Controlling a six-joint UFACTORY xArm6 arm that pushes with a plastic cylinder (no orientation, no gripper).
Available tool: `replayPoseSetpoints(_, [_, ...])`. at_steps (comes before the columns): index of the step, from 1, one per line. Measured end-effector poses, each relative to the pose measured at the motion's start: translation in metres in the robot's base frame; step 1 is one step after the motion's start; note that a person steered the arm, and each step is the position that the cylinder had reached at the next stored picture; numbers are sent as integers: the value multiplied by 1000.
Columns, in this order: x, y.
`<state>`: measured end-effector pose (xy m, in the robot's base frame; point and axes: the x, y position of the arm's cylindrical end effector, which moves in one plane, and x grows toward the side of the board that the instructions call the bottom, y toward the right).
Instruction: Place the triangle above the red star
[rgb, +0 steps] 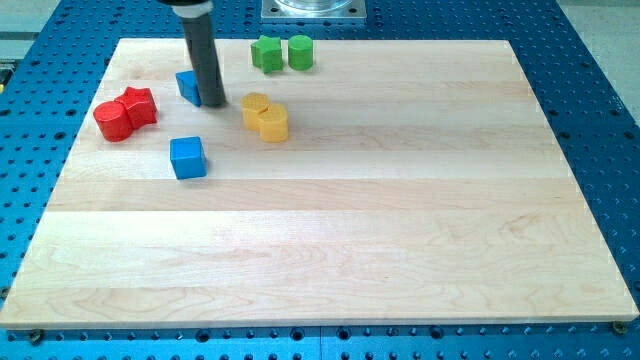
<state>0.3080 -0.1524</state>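
The blue triangle (187, 87) lies near the view's top left, partly hidden behind the rod. My tip (212, 102) touches its right side. The red star (139, 105) sits to the triangle's lower left, pressed against a red cylinder (114, 121) on its left. The triangle is up and to the right of the star, with a small gap between them.
A blue cube (188, 158) lies below the triangle. Two yellow blocks (265, 116) sit together to the right of my tip. A green star-like block (266, 53) and a green cylinder (300, 52) stand at the wooden board's (400, 220) top edge.
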Motion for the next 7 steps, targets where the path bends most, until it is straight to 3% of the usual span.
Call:
replayPoseSetpoints(1, [-40,-33])
replayPoseSetpoints(3, [-8,-33])
replayPoseSetpoints(4, [-9,-59])
replayPoseSetpoints(6, [-34,-50])
replayPoseSetpoints(7, [24,7])
